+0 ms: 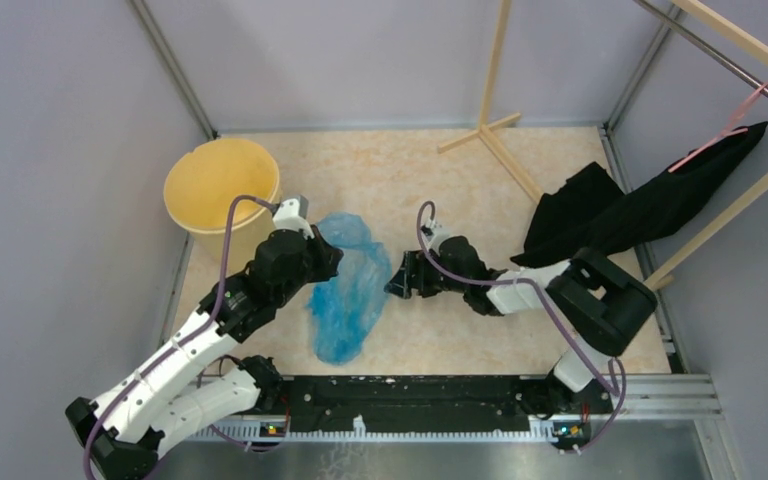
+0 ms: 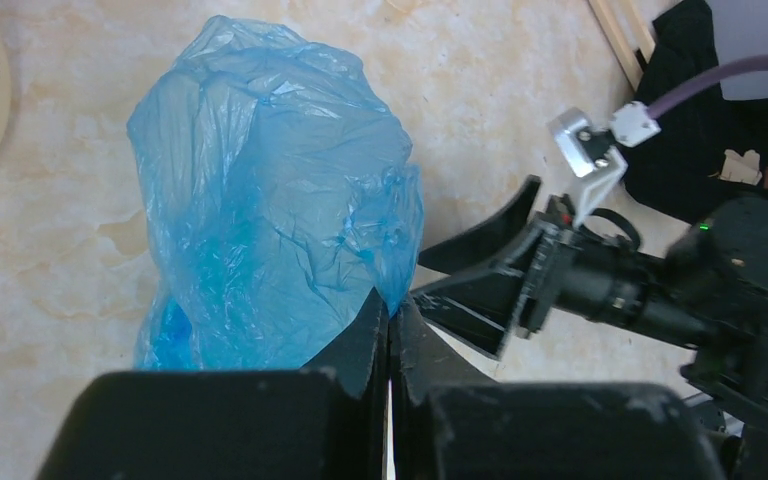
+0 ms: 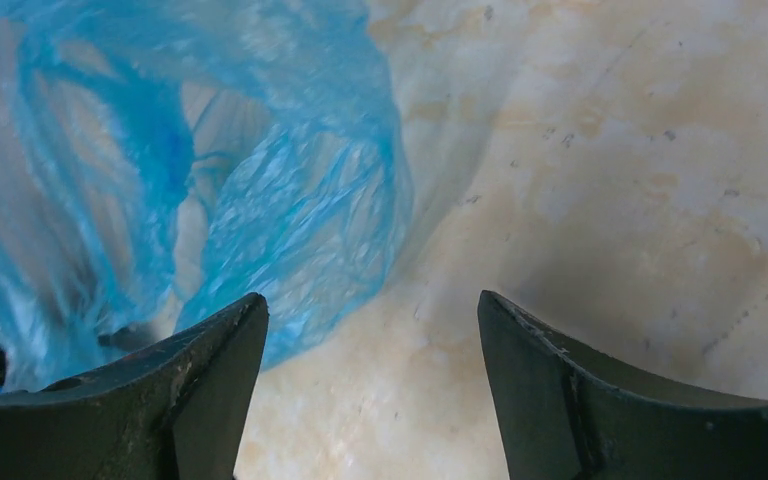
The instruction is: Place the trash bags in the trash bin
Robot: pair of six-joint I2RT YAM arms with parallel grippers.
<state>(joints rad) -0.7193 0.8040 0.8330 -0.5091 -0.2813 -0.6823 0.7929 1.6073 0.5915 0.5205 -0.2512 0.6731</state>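
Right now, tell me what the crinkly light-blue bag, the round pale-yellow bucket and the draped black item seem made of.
Light-blue bag: thin plastic film, translucent and glossy; it creases sharply and lets light through. Pale-yellow bucket: probably moulded plastic, smooth, even colour. Black item: seemingly cloth, matte, hanging in soft folds.

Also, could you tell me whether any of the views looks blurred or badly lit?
Right wrist: the thin translucent light-blue plastic bag is smeared and soft, the marbled beige tabletop sharper. Left wrist: the bag's crinkles are crisp. Top external: even light, soft shadows.
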